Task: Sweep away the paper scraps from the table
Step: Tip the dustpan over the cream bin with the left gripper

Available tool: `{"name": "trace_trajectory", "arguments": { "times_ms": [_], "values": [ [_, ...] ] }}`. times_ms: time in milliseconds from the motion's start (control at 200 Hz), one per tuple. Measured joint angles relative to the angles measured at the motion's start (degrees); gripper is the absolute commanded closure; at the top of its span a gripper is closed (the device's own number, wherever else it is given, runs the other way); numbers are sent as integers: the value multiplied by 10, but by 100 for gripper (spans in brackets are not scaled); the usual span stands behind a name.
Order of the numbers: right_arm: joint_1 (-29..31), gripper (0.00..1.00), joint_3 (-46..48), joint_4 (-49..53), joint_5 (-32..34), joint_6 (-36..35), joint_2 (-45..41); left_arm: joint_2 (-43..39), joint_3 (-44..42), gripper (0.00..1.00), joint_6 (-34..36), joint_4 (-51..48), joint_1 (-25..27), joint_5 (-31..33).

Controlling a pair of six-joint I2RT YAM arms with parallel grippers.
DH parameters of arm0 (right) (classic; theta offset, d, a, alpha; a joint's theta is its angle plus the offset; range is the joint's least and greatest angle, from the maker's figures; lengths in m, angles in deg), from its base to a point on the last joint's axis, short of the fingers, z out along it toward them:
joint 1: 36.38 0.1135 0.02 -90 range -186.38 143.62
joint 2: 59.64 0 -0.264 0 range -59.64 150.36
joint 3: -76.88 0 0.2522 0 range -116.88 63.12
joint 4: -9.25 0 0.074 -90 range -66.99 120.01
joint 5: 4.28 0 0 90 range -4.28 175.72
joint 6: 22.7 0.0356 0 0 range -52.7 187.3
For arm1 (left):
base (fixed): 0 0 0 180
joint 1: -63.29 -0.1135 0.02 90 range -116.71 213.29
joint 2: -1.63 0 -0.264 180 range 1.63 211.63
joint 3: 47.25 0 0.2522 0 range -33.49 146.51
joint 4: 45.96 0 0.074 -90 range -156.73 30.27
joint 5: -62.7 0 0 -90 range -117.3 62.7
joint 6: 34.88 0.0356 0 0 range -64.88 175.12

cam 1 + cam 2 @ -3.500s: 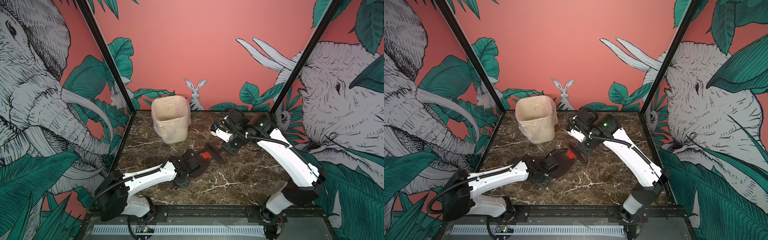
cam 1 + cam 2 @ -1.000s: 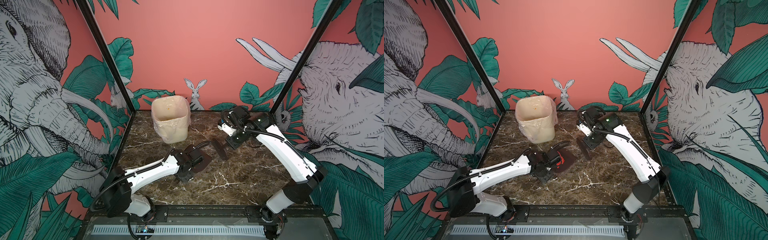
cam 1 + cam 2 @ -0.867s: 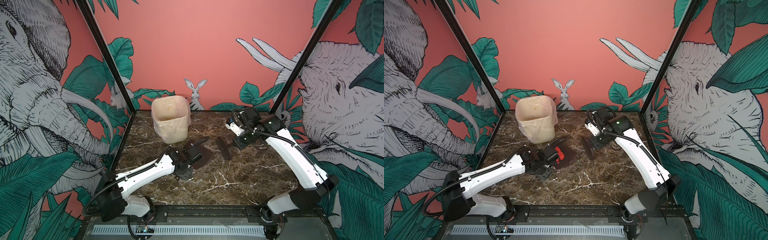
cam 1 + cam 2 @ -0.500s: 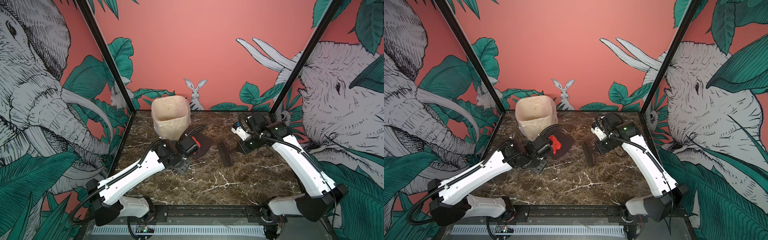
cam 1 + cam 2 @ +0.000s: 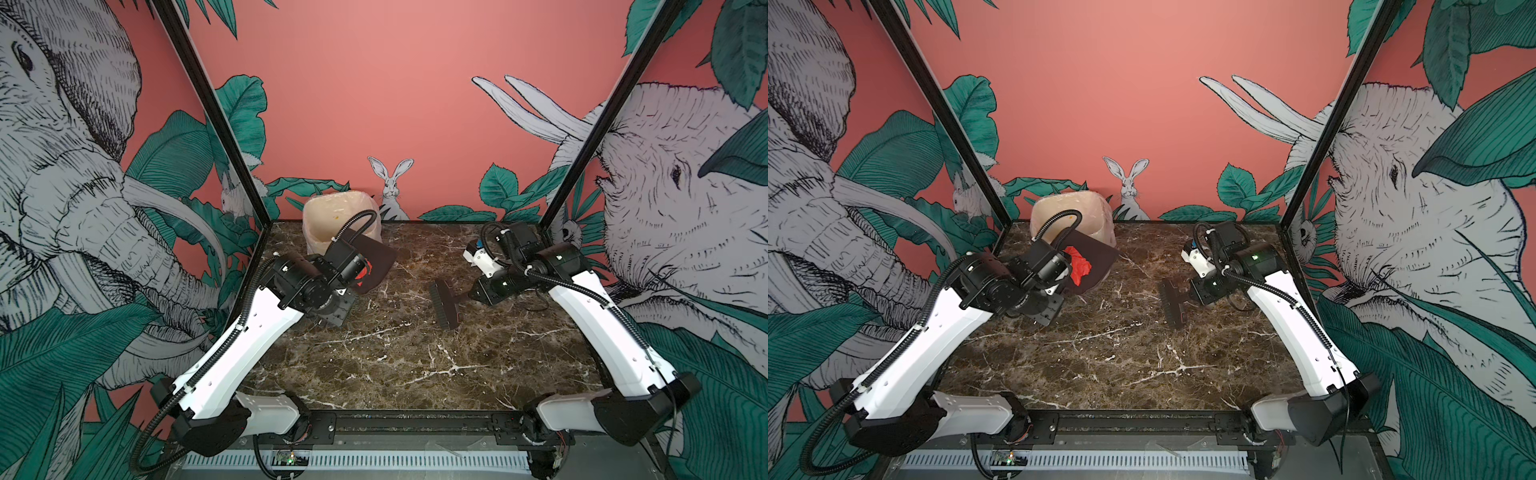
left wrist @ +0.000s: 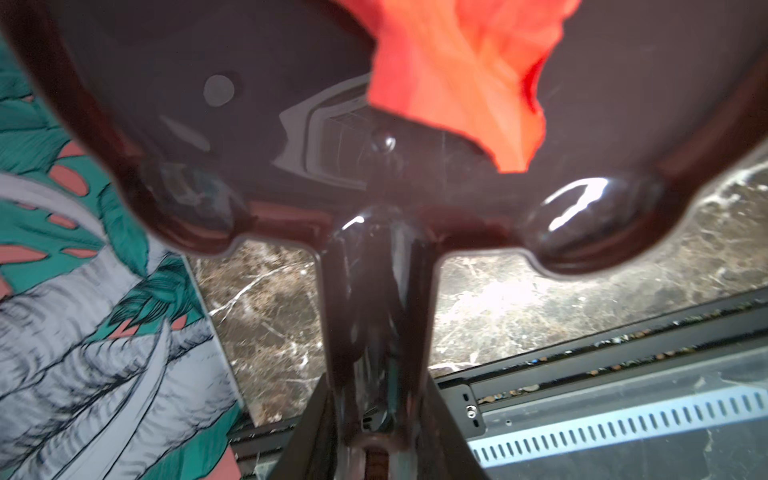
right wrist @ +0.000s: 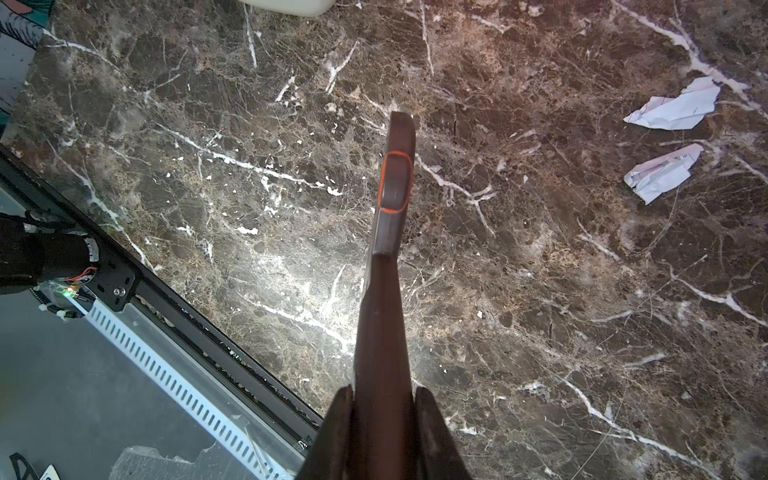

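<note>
A: Where were the paper scraps (image 7: 660, 172) at that moment?

B: One red scrap (image 5: 1079, 266) lay crumpled inside the dark dustpan (image 5: 1098, 255). The left wrist view showed the same scrap (image 6: 457, 75) reaching toward the handle end of the pan. Two white scraps (image 7: 673, 110) lay flat on the desk (image 5: 415, 365), near each other and well apart from the brush (image 7: 395, 183). They showed only in the right wrist view, so I could not tell their clock position.

A: And the dustpan itself?

B: It was lifted off the desk and tilted, at about 11 o'clock, just in front of the pale bin (image 5: 320, 216) that stood in the far corner.

A: What held it?

B: The left pincer (image 6: 376, 424) was clamped on its handle.

A: And the other arm?

B: The right pincer (image 7: 382, 424) was closed tight around the brush handle. In both top views the brush head was at about 3 o'clock from the desk centre, with the bristles turned to 9 o'clock. Whether it touched the desk, I could not tell.
</note>
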Motion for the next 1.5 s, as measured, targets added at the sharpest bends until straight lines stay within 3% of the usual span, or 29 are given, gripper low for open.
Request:
{"name": "trace_trajectory", "arguments": {
  "times_ms": [325, 705, 1175, 1501],
  "values": [
    [-10, 100, 17, 5, -11, -4, -28, 22, 13, 100, 99, 29, -182, -16],
    [-45, 100, 63, 31, -15, -15, -73, 90, 101, 100, 180, 39, -274, -12],
    [-57, 100, 48, 56, -19, -33, -75, 219, 249, 100, 233, 47, -303, 39],
    [-57, 100, 47, 70, -20, -33, -75, 267, 269, 100, 267, 50, -303, 84]
  ]
}}
